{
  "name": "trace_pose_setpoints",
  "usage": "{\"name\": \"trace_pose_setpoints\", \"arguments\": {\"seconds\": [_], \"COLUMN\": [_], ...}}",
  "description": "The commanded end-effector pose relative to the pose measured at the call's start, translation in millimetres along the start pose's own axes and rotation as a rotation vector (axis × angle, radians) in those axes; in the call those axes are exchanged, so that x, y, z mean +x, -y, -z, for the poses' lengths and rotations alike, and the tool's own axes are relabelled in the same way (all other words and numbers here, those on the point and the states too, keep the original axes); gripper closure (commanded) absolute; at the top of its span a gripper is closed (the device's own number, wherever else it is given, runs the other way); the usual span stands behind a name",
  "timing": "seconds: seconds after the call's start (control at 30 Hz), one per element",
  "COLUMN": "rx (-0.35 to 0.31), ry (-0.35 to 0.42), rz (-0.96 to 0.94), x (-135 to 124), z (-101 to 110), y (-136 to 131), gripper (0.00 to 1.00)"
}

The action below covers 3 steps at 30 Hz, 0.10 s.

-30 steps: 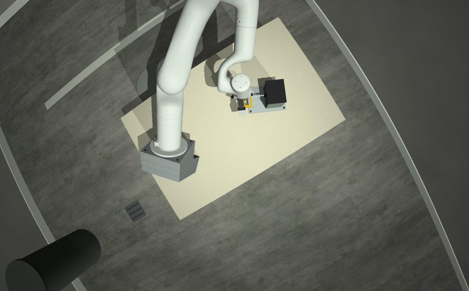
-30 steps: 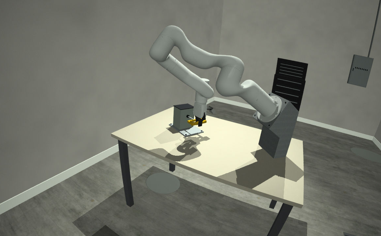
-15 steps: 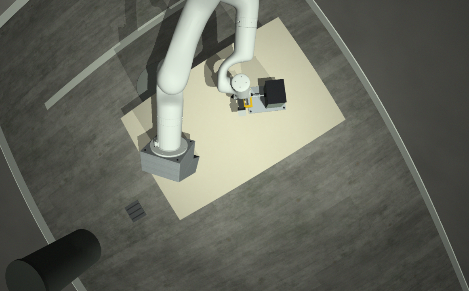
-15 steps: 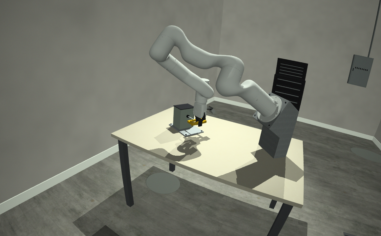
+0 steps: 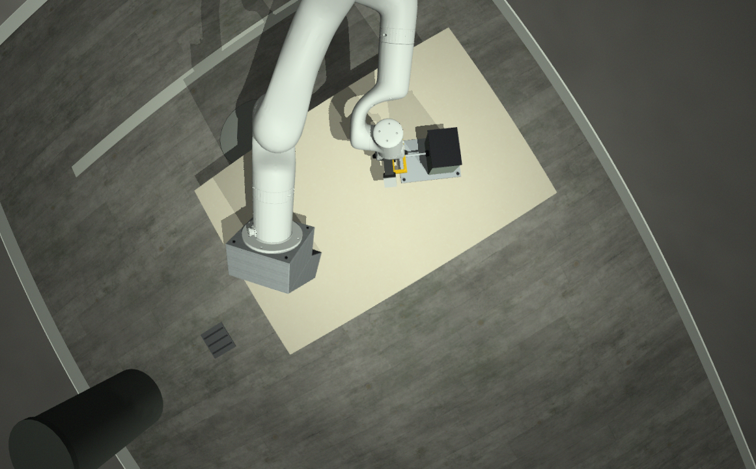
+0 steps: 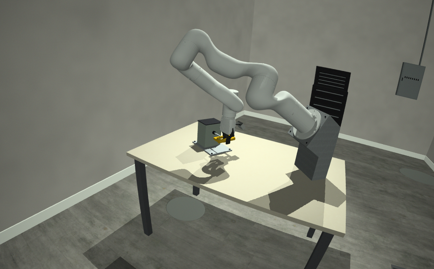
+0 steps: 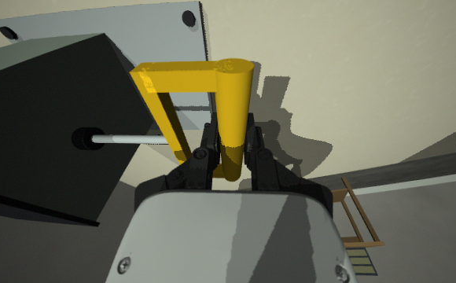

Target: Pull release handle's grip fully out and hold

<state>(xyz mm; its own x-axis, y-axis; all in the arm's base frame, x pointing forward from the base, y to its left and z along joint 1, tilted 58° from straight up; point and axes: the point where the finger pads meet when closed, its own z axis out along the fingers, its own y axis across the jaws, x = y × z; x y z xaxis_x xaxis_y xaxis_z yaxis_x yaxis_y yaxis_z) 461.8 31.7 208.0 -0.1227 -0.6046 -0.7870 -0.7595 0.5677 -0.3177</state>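
Observation:
The release handle's grip (image 7: pixel 232 114) is a yellow frame with a round level bar, joined by a thin silver rod (image 7: pixel 130 139) to its dark grey housing (image 7: pixel 51 122). A length of rod shows between housing and frame. My gripper (image 7: pixel 232 124) comes down from above and is shut on the yellow bar, one black finger on each side. In the side view the grip (image 6: pixel 222 137) hangs above the table in front of the housing (image 6: pixel 207 133), with my gripper (image 6: pixel 227 138) on it. From above the grip (image 5: pixel 399 170) sits left of the housing (image 5: pixel 443 148).
The housing stands on a light grey baseplate (image 5: pixel 427 172) bolted to the cream table (image 6: pixel 245 167). My arm's grey base block (image 6: pixel 315 147) stands at the table's other end. A black cabinet (image 6: pixel 330 93) stands behind it.

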Motion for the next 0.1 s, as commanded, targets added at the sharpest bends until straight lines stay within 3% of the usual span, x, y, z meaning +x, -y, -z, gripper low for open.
{"name": "trace_pose_setpoints", "arguments": {"seconds": [0.0,0.07], "rx": [-0.002,-0.002], "ry": [0.000,0.000], "rz": [0.000,0.000], "x": [0.2,0.2], "z": [0.2,0.2], "y": [-1.0,-1.0], "gripper": [1.00,1.00]}}
